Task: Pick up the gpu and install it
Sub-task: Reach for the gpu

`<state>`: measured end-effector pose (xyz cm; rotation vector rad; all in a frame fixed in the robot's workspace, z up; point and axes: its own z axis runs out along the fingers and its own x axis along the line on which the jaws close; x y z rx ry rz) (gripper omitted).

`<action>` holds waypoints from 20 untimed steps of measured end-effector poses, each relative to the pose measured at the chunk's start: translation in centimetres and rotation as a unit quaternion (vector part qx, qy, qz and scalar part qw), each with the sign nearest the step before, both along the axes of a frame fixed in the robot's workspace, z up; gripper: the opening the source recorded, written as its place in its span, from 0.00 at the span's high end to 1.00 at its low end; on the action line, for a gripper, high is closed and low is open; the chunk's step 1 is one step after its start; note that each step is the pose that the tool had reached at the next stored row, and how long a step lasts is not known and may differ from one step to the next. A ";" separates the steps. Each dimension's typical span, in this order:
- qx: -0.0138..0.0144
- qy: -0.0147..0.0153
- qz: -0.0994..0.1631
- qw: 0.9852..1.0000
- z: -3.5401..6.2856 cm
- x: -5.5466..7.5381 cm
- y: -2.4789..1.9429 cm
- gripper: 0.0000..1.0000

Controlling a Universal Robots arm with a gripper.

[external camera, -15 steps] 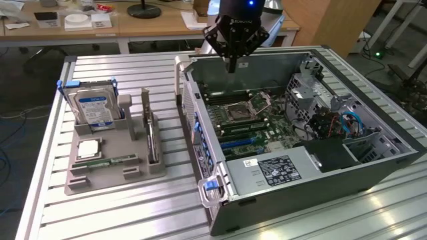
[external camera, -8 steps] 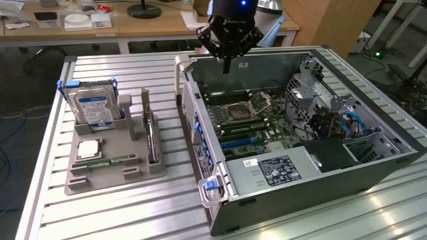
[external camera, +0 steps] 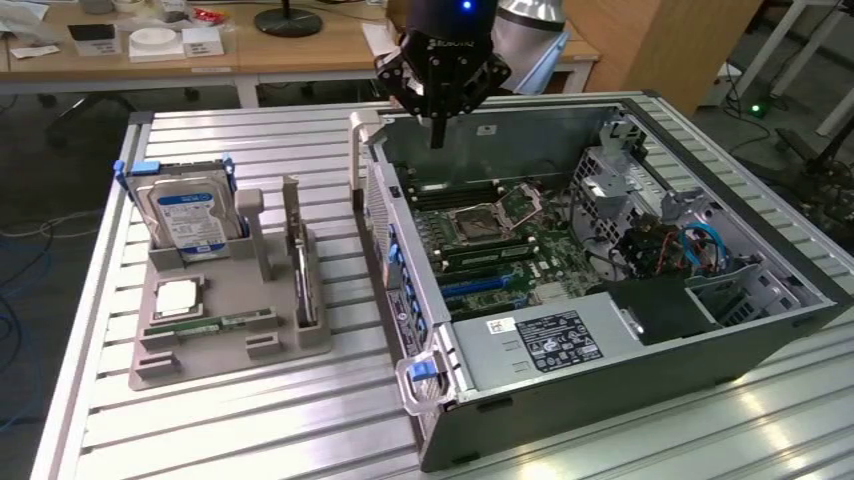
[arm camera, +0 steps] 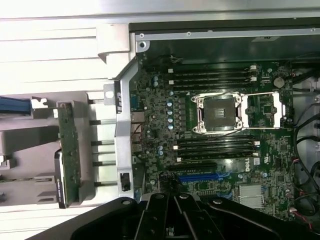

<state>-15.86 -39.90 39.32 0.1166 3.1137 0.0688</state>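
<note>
Robotics lab or workshop set in office room, by my read. My bench: ribbed aluminium table (external camera: 240, 420), open PC case (external camera: 627, 400) lying on it, motherboard (external camera: 507, 240) bare. Beside case, toward exterior view's left, grey tray (external camera: 214, 350) racks loose computer parts. Far beyond table: wooden desks (external camera: 307, 55), lamp base (external camera: 288, 22), small boxes (external camera: 154, 42).

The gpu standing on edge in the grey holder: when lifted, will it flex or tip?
Probably stiff: the gpu looks like a thin flat board. Standing on its narrow edge in the holder, it may tip if nudged sideways. In the wrist view its bare green circuit face suggests fragile parts.
</note>
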 end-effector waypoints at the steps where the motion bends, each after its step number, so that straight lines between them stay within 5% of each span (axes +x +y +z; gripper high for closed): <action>1: 0.000 0.000 0.000 1.000 0.00 -0.2 0.00 0.90; 20: 0.000 0.000 0.000 1.000 -0.01 -5.3 -0.01 0.90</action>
